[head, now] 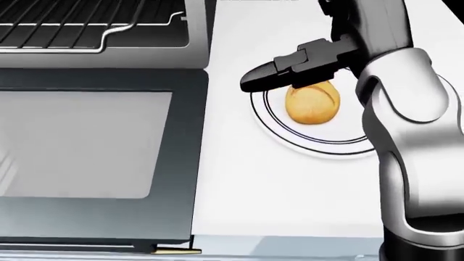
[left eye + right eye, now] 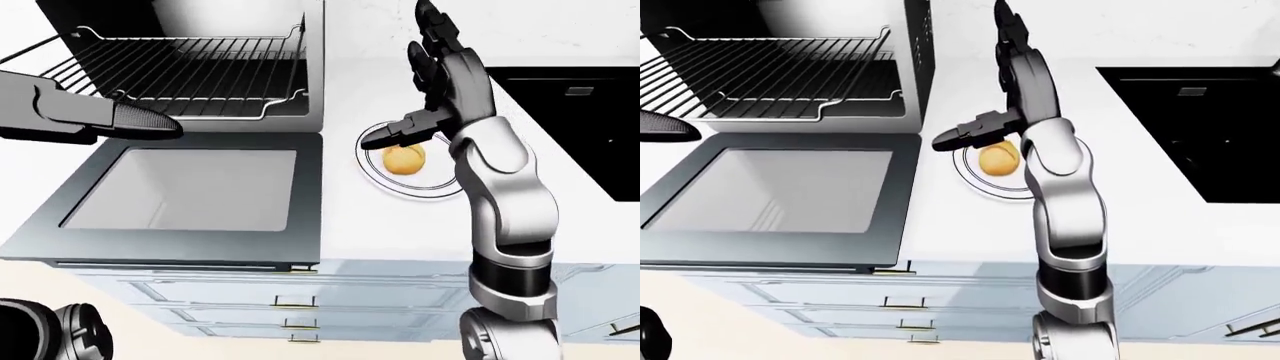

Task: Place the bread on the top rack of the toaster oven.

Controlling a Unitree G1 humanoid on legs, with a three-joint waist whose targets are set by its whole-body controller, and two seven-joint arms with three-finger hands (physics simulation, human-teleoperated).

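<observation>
Bread (image 1: 313,103) sat on the plate (image 1: 319,142) right of the toaster oven (image 2: 190,82), your right hand (image 1: 290,70) hovering fingers-apart over it, ungripped; it looked light and squashy, so I'd pinch its sides gently.

1. The bread (image 1: 313,103) is golden yellow with a smooth, creased top.
2. The plate (image 1: 319,142) under it is white, ringed with thin black lines.
3. The right hand (image 1: 297,68) is black; its arm is glossy silver-grey with black joints.
4. The left hand (image 2: 95,120) is dark grey.
5. The toaster oven (image 2: 200,82) has a dark interior, a silver wire rack (image 2: 180,75) and a grey door (image 2: 190,202) with a pale window.
6. The counter (image 1: 290,190) is white.
7. The drawers (image 2: 290,307) are pale blue-grey with brass handles.
8. The sink (image 2: 1190,127) is black.
</observation>
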